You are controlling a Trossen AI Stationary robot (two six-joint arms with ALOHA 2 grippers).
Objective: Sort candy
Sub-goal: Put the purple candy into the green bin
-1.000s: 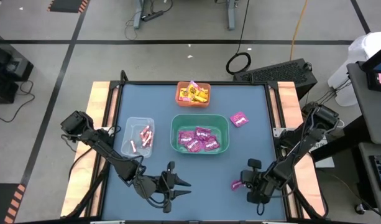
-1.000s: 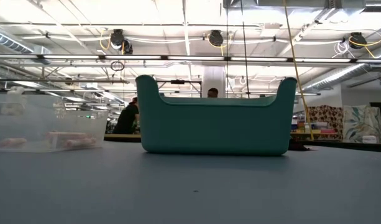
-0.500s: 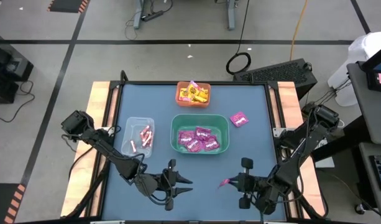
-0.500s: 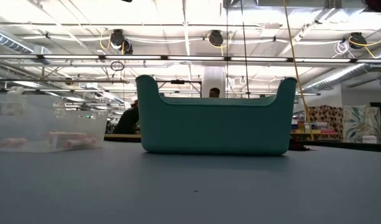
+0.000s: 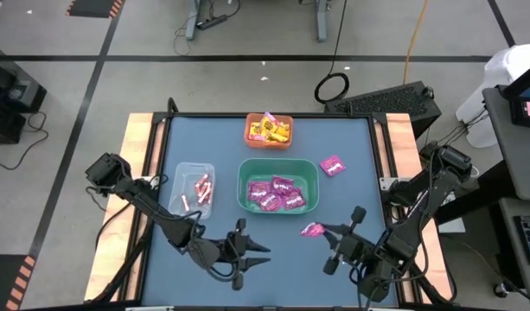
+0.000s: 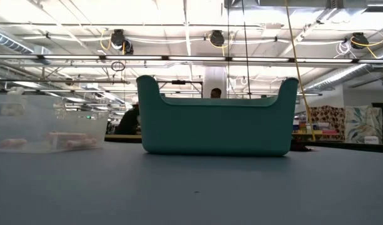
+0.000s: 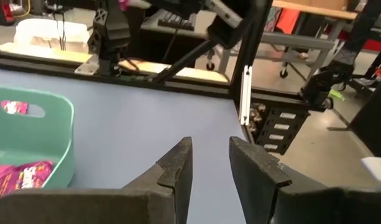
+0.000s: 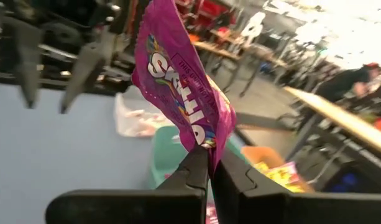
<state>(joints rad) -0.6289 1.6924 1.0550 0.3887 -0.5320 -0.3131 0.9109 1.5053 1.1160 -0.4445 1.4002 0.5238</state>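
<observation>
From table height I cannot see either of my claws, and the green bin (image 6: pixel 217 119) hides its own contents and whatever lies behind it; the sticks in the clear bin (image 6: pixel 47 128) show only as pale blurs through its wall. In my right wrist view the magenta packet (image 8: pixel 181 84) I hold is cut off at the frame's top, so its full length is out of sight. My right claw (image 5: pixel 320 231) is clamped together on that packet's bottom edge, in the air over the table (image 5: pixel 273 233) just in front of the green bin's right corner. The packet stands up from my fingertips with its long axis roughly upright, leaning a little, its printed face turned toward my wrist camera. From above it reads only as a small pink patch, its print too small to make out. More magenta packets lie inside the green bin, one loose magenta packet (image 5: pixel 333 166) lies on the table to its right, and yellow packets (image 5: pixel 270 130) fill the orange bin (image 5: pixel 251 136). My left claw (image 5: pixel 258 257) hovers well above the table near the table's front edge, fingers apart, gripping nothing.
</observation>
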